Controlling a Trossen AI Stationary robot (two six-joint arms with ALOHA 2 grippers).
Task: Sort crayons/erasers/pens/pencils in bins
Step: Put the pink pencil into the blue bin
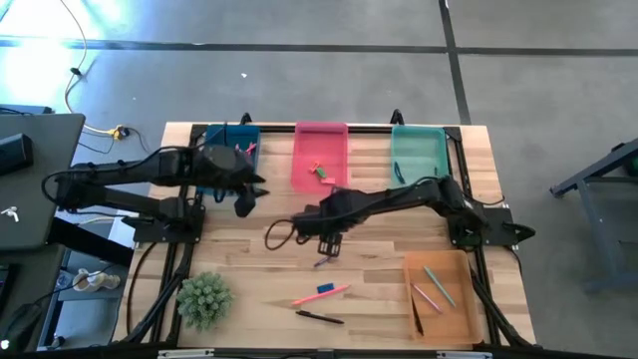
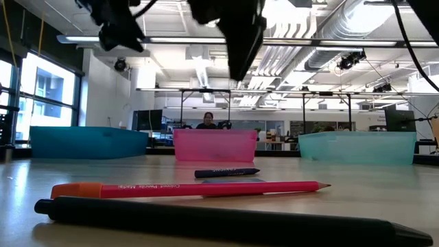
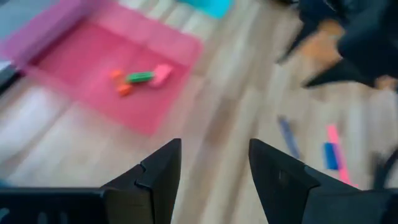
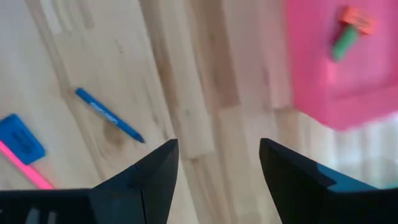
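My left gripper point(image 1: 244, 203) hovers open and empty in front of the dark blue bin point(image 1: 229, 150); its wrist view point(image 3: 214, 149) looks toward the pink bin point(image 3: 106, 68). My right gripper point(image 1: 329, 246) hangs open and empty above mid-table, its fingers point(image 4: 217, 149) just beyond a blue crayon point(image 4: 109, 115). The pink bin point(image 1: 321, 155) holds orange, green and pink erasers point(image 3: 140, 78). A blue eraser point(image 1: 325, 288), a pink pencil point(image 1: 321, 295) and a black pen point(image 1: 319, 317) lie flat on the table near the front.
The teal-green bin point(image 1: 419, 155) stands at the far right with a dark stick in it. The orange bin point(image 1: 439, 294) at the near right holds several pencils. A small green plant point(image 1: 204, 299) stands at the near left. Cables run along the table's sides.
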